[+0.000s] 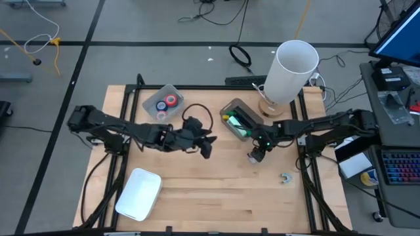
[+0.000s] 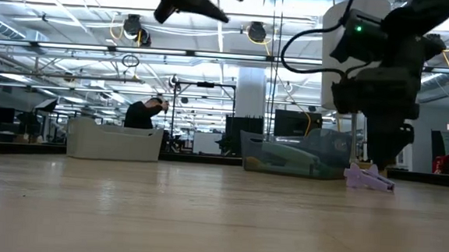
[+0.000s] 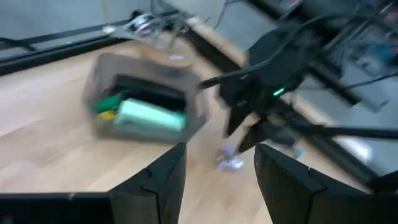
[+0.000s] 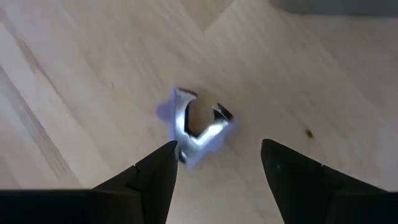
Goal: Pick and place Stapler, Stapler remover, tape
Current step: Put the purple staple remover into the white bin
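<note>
Robotics lab or open workshop hall. Wooden table (image 1: pixel 216 190) on a black metal frame (image 1: pixel 131 98), grey floor (image 1: pixel 131 26) with loose cables (image 1: pixel 240 55) beyond the far edge. Keyboard (image 1: pixel 399 172) and monitor (image 1: pixel 400 36) on a bench off the right edge. Low view: long ceiling light strips (image 2: pixel 74 23), exposed rails, more workstations, a person (image 2: pixel 143 113) well behind the table.

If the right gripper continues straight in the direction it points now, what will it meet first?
Probably the purple staple remover, lying on the table between and just beyond the open right gripper; how far off is unclear.
</note>
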`<act>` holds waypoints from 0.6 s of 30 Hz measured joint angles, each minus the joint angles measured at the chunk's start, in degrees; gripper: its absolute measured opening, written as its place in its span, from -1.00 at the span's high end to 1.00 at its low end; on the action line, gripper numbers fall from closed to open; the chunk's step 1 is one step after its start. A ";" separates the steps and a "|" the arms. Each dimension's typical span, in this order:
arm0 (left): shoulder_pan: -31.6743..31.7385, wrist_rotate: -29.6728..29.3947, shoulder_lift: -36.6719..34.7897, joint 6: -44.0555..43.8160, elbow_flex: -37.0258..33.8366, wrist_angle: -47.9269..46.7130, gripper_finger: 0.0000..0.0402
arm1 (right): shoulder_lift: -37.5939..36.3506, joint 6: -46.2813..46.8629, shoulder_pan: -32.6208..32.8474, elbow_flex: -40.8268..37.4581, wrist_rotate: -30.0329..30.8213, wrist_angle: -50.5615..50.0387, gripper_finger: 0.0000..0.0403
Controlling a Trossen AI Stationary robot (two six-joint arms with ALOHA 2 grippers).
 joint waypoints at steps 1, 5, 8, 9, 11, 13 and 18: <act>-0.02 0.01 0.70 -0.26 0.26 1.36 0.06 | -0.25 0.83 0.00 -0.79 -0.04 1.46 -0.10; -0.36 0.73 2.82 -0.39 0.26 3.62 0.06 | -0.30 3.12 0.00 -2.36 -0.03 5.29 -0.10; -0.29 1.79 4.05 -0.36 -0.14 3.13 0.06 | 0.05 4.06 0.00 -2.98 0.01 5.00 -0.08; -0.29 2.29 4.78 -0.38 -0.06 4.85 0.06 | 0.14 4.31 0.00 -3.39 0.01 5.12 -0.07; -0.19 3.08 5.28 -0.41 0.22 5.34 0.06 | 0.04 5.38 0.00 -4.40 0.01 5.19 -0.03; -0.18 3.55 5.38 -0.25 0.05 5.94 0.06 | 0.08 6.50 0.00 -5.69 0.04 7.66 0.02; 0.06 4.70 6.00 0.28 0.10 7.10 0.06 | 0.01 9.43 0.00 -8.89 -0.20 14.92 0.19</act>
